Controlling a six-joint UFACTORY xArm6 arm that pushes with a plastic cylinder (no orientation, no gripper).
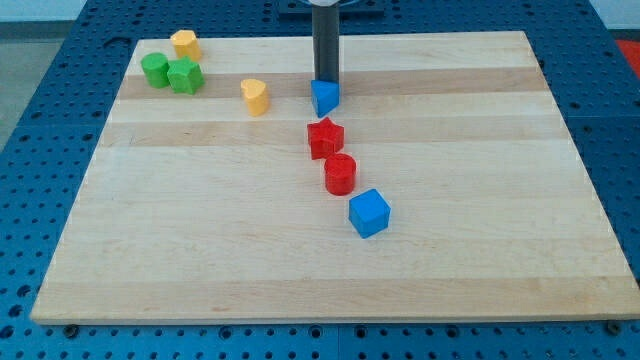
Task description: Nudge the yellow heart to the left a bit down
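Green blocks: two green blocks (171,73) sit touching each other near the board's top-left corner; their exact shapes are hard to make out.
Yellow block: a second yellow block (185,43), six-sided in outline, lies just above and to the right of the green pair, close to the board's top edge.
Yellow heart: the yellow heart (256,96) lies in the upper-left part of the wooden board (200,250), to the right of the green pair and apart from them.
Heart relative to the tip: it is to the view's left of my tip (326,80) and slightly lower, with bare wood between them; they do not touch.
My tip: the dark rod comes down from the top edge near the board's middle, and its end stands right at the upper edge of the blue triangle (324,97). The rod has no jaws and holds nothing.
Red star: the red star (325,137) lies just below the blue triangle.
Red cylinder: the red cylinder (340,174) is just below the star, slightly to the right.
Blue cube: the blue cube (369,212) sits near the board's centre, the lowest and rightmost of this diagonal row.
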